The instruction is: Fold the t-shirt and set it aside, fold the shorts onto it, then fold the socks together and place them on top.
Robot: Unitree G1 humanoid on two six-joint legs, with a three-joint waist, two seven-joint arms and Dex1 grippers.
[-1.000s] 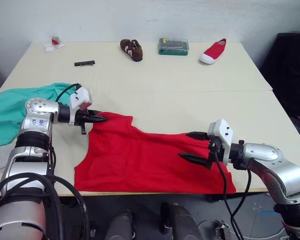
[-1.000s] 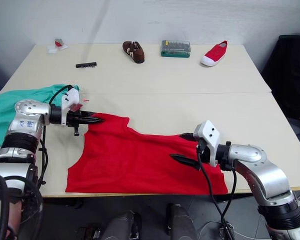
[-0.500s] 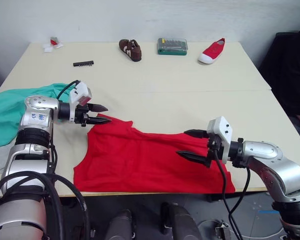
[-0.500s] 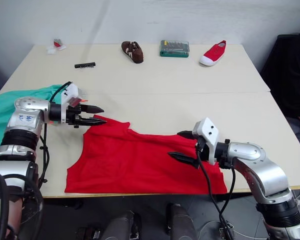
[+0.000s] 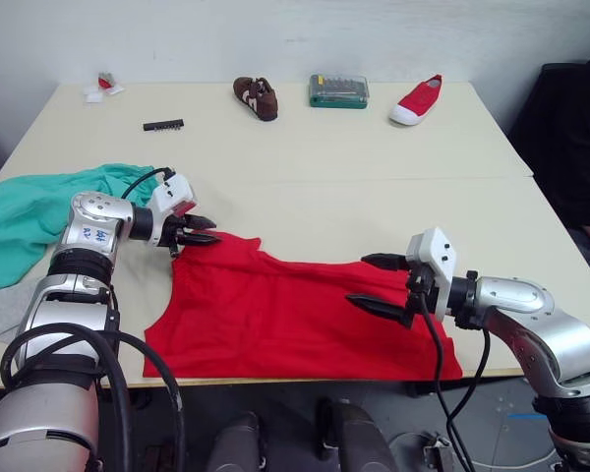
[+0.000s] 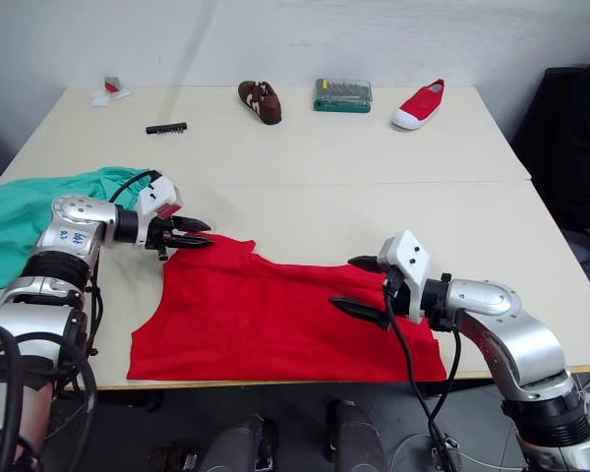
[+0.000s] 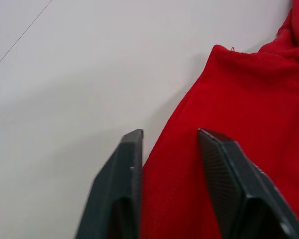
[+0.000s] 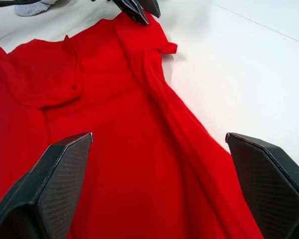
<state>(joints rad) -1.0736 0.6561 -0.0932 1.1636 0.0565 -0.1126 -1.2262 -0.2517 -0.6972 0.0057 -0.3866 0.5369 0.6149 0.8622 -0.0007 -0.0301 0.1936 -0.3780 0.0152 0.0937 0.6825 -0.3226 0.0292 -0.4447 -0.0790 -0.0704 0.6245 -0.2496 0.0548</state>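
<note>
silver metal arms reach in from both sides over a pale beige surface (image 5: 374, 167). the left claw (image 5: 199, 230) points sideways at the far left corner of the large plain bright red cloth t-shirt (image 5: 285, 315), its two black fingers a little apart with the shirt's edge lying between them, not visibly pinched. the right claw (image 5: 374, 283) hovers over the shirt's right part, spread wide and holding nothing. the shirt lies rumpled and partly spread along the near edge. thin teal-green fabric shorts (image 5: 29, 211) lie bunched at the left edge, beside a bit of light grey knit sock (image 5: 0, 310).
</note>
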